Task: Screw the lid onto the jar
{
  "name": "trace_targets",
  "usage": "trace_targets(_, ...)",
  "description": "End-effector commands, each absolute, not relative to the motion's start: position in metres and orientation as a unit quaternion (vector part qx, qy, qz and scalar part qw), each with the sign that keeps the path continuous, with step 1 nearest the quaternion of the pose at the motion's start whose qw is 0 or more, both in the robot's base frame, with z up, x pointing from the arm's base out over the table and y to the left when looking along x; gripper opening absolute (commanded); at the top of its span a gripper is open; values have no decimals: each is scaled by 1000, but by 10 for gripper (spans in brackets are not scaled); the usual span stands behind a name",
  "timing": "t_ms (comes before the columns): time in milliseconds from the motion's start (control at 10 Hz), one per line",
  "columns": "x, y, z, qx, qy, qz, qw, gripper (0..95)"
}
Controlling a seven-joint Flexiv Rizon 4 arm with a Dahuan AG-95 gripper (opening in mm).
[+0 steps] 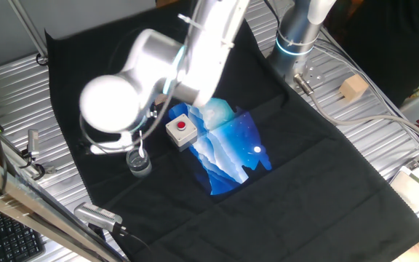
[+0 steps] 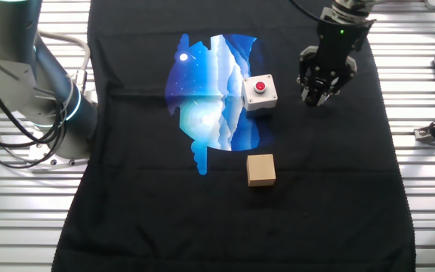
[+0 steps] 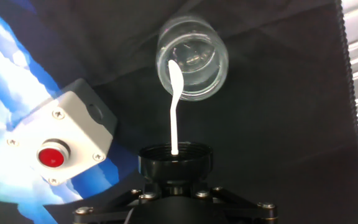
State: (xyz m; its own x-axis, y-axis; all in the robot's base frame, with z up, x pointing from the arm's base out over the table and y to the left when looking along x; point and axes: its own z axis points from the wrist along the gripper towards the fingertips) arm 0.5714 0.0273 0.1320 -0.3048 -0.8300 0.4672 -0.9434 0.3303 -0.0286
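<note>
Black cloth (image 2: 202, 219) is covering the ribbed metal table (image 2: 429, 211), with a blue-and-white printed patch (image 2: 206, 98) lying in the middle of it. Taking the white box with a red button (image 2: 260, 92) as the landmark: the jar (image 3: 192, 57) is standing upright just beside it, on the side away from the blue print, and apart from it. The tan wooden cube (image 2: 261, 169) is sitting near the box on a different side, well clear of the work.

The gripper (image 2: 320, 89) is hanging above the jar, and its jaws are closed around the lid (image 3: 176, 159), which is showing in the hand view as a dark ribbed ring held at the fingertips. A thin white strip (image 3: 174, 106) is sticking out from the lid toward the jar; what it is I cannot tell.

The jar is looking empty: clear glass, open mouth, nothing visible inside but reflections. Its mouth is facing up toward the hand.

By my judgement the step in hand is lining up and lowering. In the hand view the jar mouth is lying off the lid's centre, so the hand is needing a small sideways correction first. The lid should be coming down level, since a tilted cap would cross-thread. The jar is light and unheld, so any side push or early twist could be sliding it across the cloth; gentle downward pressure while turning is the safer way.
</note>
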Motion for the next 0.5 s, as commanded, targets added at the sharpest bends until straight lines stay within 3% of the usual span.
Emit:
trace_targets(100,571,28,132,574,-779,167,192,0)
trace_targets(500,574,32,129,573,-776,176,196,0)
